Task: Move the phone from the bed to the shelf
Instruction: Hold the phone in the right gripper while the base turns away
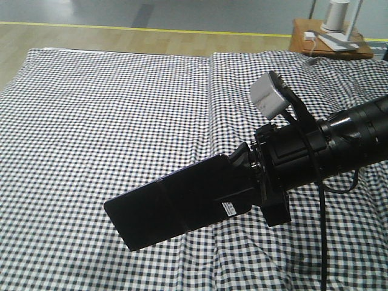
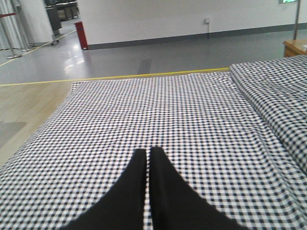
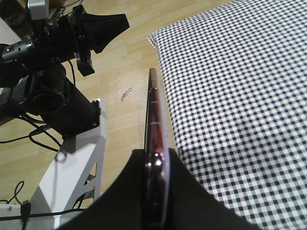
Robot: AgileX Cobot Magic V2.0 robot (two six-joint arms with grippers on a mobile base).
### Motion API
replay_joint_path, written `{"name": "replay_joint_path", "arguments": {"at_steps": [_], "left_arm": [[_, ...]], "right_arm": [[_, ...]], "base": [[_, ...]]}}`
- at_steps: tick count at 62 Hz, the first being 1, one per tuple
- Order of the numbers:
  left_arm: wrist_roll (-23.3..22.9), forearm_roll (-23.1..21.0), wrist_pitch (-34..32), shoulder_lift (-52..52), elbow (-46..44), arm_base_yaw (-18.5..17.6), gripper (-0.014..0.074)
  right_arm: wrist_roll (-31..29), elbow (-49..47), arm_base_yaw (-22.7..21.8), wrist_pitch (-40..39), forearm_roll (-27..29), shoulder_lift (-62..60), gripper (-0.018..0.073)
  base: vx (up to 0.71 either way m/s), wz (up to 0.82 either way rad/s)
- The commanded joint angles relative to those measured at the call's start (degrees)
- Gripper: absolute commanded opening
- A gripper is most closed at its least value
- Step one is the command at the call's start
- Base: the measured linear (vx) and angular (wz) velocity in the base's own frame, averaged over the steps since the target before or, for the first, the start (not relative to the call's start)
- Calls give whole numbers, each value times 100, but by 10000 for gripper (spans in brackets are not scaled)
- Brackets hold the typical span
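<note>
Two grippers appear. Nearest the front camera, the right gripper (image 1: 245, 179) is clamped on one short end of the phone (image 1: 182, 203). The phone is held clear above the bed (image 1: 109, 103), its glossy black face tilted and its free end pointing left and slightly down. A small white barcode sticker (image 1: 232, 207) lies close to the gripped end. In the right wrist view the phone is seen edge-on, a thin pinkish metallic rim pinched between matt black jaws. The left gripper (image 2: 147, 160) has its tapered black jaws pressed together on nothing, and it is held out level over the floor, off the bed's edge.

Step in hand, as judged: the pick is complete and the carry to the shelf comes next. The shelf is in no view, so the next move calls for turning toward it with the grip kept firm. A slim, smooth slab held at one end may pivot or slip.

Beyond lies the softly wrinkled black-and-white gingham sheet, then a pale wood-grain floor (image 1: 121, 37) edged by a yellow line (image 1: 151, 29). A small brown bedside table (image 1: 300, 45) stands at far right.
</note>
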Motion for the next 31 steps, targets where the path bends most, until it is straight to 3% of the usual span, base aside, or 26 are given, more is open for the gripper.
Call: {"name": "replay_joint_path", "arguments": {"at_steps": [1, 31], "left_arm": [[-33, -52, -415, -77, -122, -20, 1], [-33, -52, -415, -77, -122, -20, 1]], "right_arm": [[-23, -144, -10, 453, 489, -203, -2], [-23, -144, -10, 453, 489, -203, -2]], "base": [[-7, 27], [-9, 36]]}}
